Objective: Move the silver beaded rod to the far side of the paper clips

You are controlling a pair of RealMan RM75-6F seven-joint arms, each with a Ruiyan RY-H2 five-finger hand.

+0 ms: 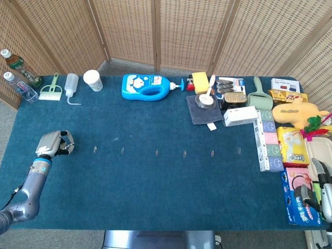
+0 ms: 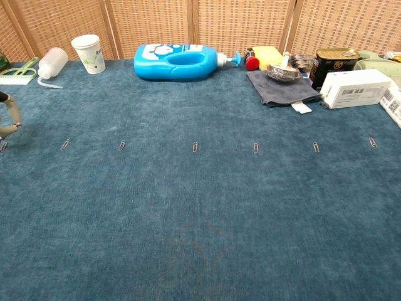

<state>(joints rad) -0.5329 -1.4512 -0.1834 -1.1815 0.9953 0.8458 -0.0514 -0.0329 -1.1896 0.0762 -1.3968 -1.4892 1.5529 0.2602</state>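
A row of several paper clips (image 1: 156,152) runs left to right across the middle of the blue table cloth, also in the chest view (image 2: 196,147). My left hand (image 1: 53,143) hovers at the left end of that row, fingers curled in around a small silvery piece that looks like the silver beaded rod (image 1: 66,149); most of the rod is hidden. Only its fingertips (image 2: 9,116) show at the chest view's left edge, just above the leftmost clip (image 2: 3,147). My right hand (image 1: 321,185) hangs off the table's right front corner, fingers apart, holding nothing.
Along the far edge stand a blue detergent bottle (image 1: 148,86), a paper cup (image 1: 93,80), a squeeze bottle (image 1: 71,84) and a small brush (image 1: 51,91). A grey cloth with a handled steel-wool scrubber, a white box (image 1: 240,115) and stacked packages (image 1: 290,140) crowd the right side.
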